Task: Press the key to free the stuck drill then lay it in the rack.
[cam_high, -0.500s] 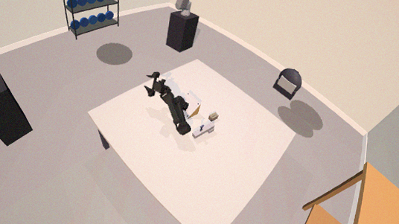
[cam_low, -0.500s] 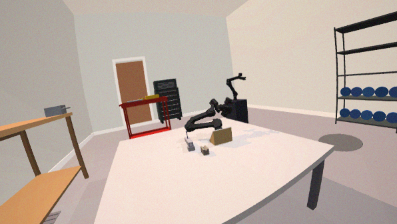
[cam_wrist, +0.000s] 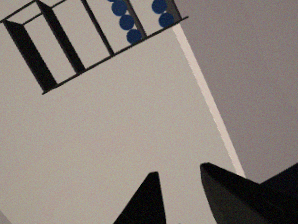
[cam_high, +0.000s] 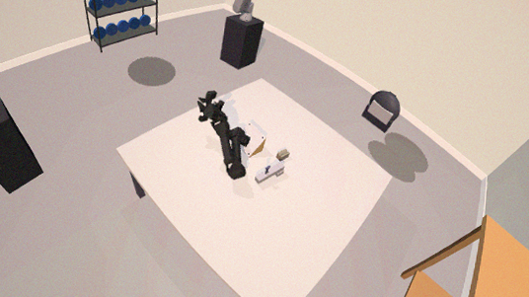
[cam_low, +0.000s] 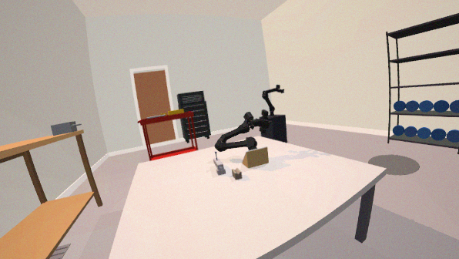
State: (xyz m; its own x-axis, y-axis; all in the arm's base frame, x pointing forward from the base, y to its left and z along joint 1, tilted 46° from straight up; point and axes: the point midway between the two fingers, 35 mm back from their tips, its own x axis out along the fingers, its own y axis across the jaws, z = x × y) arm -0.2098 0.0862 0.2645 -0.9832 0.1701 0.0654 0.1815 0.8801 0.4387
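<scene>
A pale grey fixture (cam_high: 275, 168) (cam_low: 219, 167) stands on the table (cam_high: 223, 217) (cam_low: 185, 208), with a thin dark upright piece (cam_high: 267, 169) (cam_low: 216, 156) at one end. Which part is the key and which the drill is too small to tell. A small tan notched block (cam_high: 283, 155) (cam_low: 237, 174), probably the rack, stands just beyond the fixture's other end. My gripper (cam_high: 200, 104) (cam_low: 266, 122) (cam_wrist: 180, 176) is raised well away from both, on the far side of the arm's base. Its fingers are partly open, with a narrow gap and nothing between them.
A wedge-shaped block (cam_high: 258, 147) (cam_low: 257, 157) with a pale sloping face and tan sides stands between the arm's base and the tan notched block. Beyond the table are a black pedestal (cam_high: 240, 42) with another arm and a shelf of blue balls (cam_high: 121, 25) (cam_wrist: 126, 22).
</scene>
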